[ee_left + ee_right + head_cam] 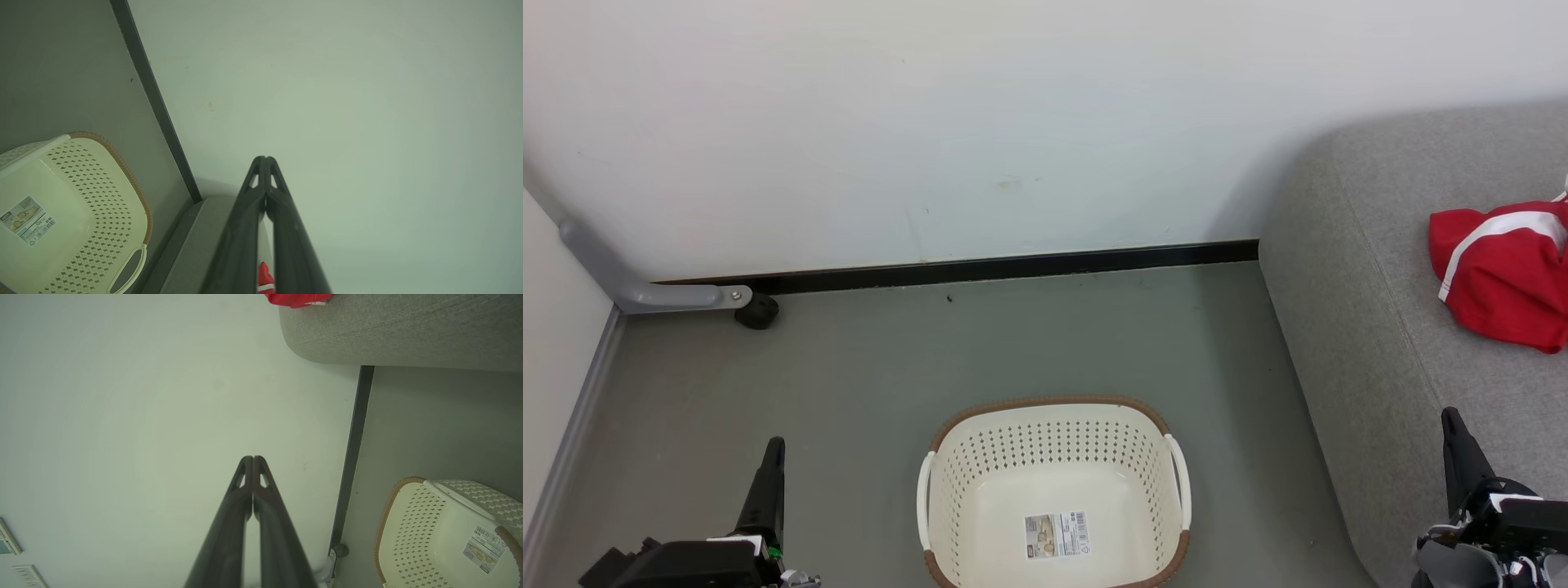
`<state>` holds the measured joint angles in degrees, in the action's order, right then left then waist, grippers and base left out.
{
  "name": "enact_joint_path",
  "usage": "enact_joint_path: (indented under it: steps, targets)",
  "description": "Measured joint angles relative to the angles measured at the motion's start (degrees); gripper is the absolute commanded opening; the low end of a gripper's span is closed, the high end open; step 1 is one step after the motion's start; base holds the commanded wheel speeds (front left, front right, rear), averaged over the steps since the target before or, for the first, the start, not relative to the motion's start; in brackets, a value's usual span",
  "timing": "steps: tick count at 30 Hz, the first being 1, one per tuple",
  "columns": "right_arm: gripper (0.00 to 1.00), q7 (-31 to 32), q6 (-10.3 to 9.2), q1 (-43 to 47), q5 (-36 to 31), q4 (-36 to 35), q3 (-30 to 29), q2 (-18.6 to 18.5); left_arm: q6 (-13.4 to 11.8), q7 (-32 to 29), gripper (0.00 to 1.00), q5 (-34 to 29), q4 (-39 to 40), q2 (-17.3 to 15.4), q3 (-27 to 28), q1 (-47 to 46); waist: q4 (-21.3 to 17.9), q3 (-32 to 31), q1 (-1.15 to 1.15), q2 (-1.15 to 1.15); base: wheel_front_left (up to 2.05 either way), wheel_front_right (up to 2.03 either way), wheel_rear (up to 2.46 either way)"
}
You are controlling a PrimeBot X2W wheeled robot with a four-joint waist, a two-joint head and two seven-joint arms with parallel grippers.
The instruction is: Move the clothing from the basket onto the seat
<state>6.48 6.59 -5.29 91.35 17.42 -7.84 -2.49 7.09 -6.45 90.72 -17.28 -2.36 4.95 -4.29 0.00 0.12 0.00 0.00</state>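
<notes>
The cream-white basket [1054,498] stands on the floor at the bottom centre of the head view, holding nothing but a label sticker [1055,535] on its bottom. Red clothing [1503,273] with a white stripe lies crumpled on the grey seat [1364,327] at the right edge. My left gripper [774,445] is shut at the lower left, well left of the basket, with nothing in it. My right gripper [1450,416] is shut at the lower right, over the seat's front part, also with nothing in it. Both wrist views show shut fingertips [264,160] [252,459] pointing at the wall, with the basket [73,212] [445,535] off to one side.
A pale wall with a black skirting strip [1005,267] closes the back. A grey bracket with a black wheel [756,310] sits at the left wall corner. Grey floor [931,359] lies open between the basket and the wall.
</notes>
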Motion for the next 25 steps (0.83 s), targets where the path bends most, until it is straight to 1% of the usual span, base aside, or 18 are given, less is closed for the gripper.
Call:
enact_joint_path:
  steps: [25]
  targets:
    - [0.0, 0.0, 0.01, 0.0, 0.0, -0.01, 0.0, 0.0, 0.0, 0.0, 0.0, 0.0, 0.01, 0.0, 0.0, 0.0, 0.0, 0.0, 0.0, 0.0, 0.0, 0.0, 0.0]
